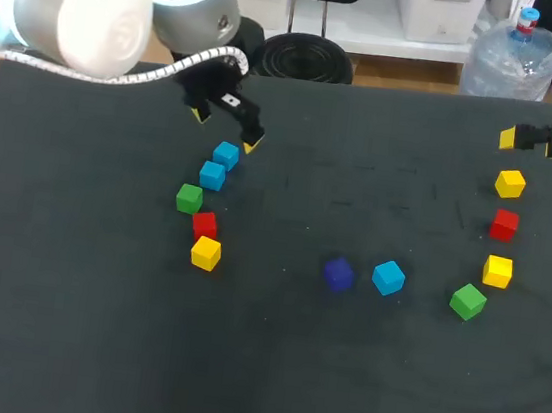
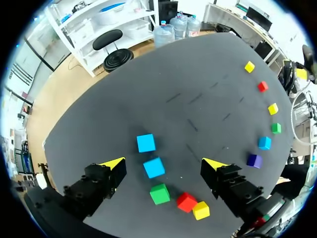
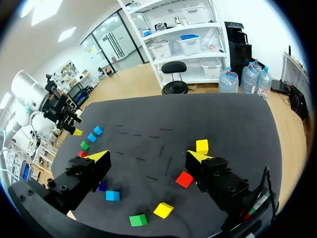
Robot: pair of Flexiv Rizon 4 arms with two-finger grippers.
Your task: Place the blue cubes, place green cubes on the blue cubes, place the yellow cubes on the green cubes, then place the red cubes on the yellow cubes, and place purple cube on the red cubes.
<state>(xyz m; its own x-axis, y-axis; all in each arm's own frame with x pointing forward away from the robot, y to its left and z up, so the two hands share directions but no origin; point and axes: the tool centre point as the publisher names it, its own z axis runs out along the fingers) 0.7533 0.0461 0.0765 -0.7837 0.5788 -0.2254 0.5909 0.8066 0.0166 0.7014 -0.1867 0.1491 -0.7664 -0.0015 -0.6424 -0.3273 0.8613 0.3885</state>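
My left gripper (image 1: 225,128) hangs open over the upper blue cube (image 1: 226,154) of a left-hand row: a second blue cube (image 1: 212,175), green (image 1: 189,197), red (image 1: 204,224) and yellow (image 1: 206,252). In the left wrist view the open gripper (image 2: 164,163) is above the two blue cubes (image 2: 146,143) (image 2: 154,167). A purple cube (image 1: 338,273) and a third blue cube (image 1: 388,277) lie mid-table. At the right lie yellow (image 1: 510,183), red (image 1: 503,224), yellow (image 1: 497,271) and green (image 1: 467,301) cubes. My right gripper (image 1: 534,143) stands open behind them, holding nothing (image 3: 146,156).
All cubes lie single on the dark table (image 1: 266,367), none stacked. The table's front half and the stretch between the left row and the middle pair are bare. The right wrist view shows my left arm (image 3: 54,106) across the table.
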